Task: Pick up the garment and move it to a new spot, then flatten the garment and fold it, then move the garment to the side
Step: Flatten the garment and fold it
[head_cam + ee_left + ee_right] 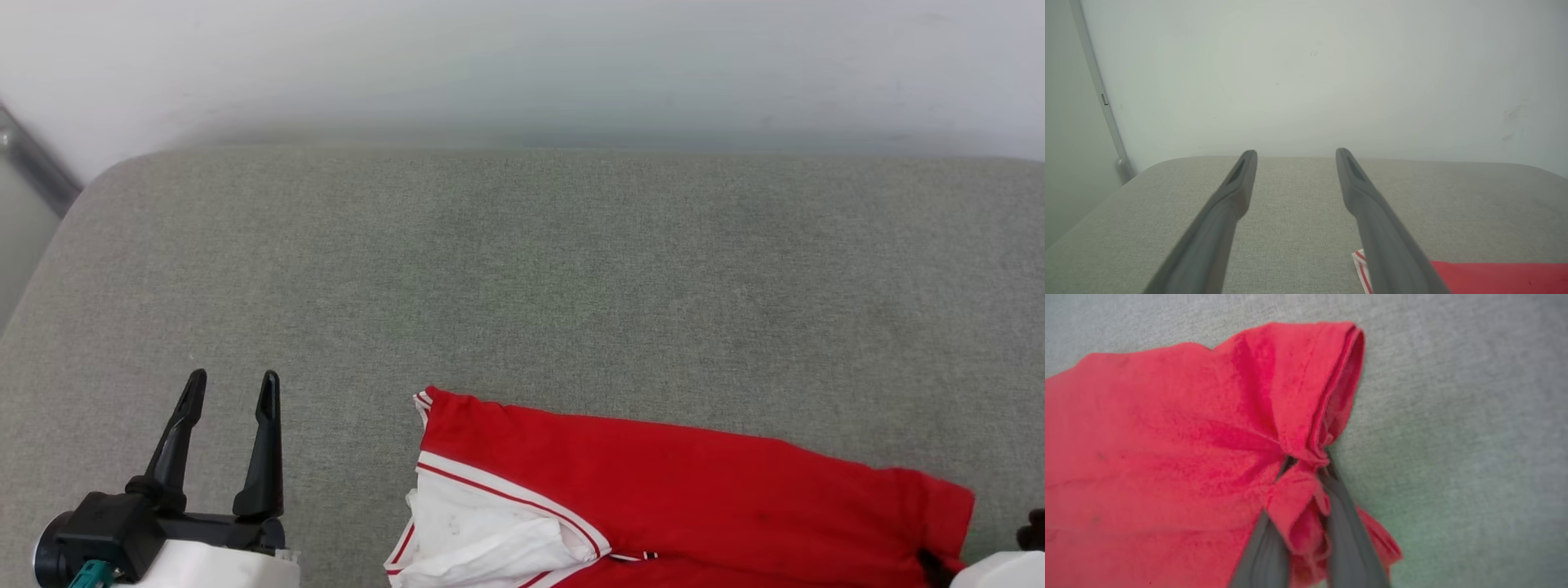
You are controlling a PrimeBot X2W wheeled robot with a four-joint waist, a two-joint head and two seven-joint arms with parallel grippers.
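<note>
My right tool (1307, 463) pinches a bunched red edge of the jersey (669, 482), which lies by the tabletop's (522, 269) near edge. My left tool (233, 382) is wide apart, holding nothing.

The shirt (653, 482) is red with a white sleeve and red-striped white trim. The bench (522, 269) is speckled grey-green; the left pincer (233, 380) is black.

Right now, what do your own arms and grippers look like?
Left gripper: two long, black, tapering fingers on a black block, a teal connector beside it, the left forearm white. Each finger has a slot-like recess near its tip. Right gripper: similar dark grey fingers; the right forearm is white too.
</note>
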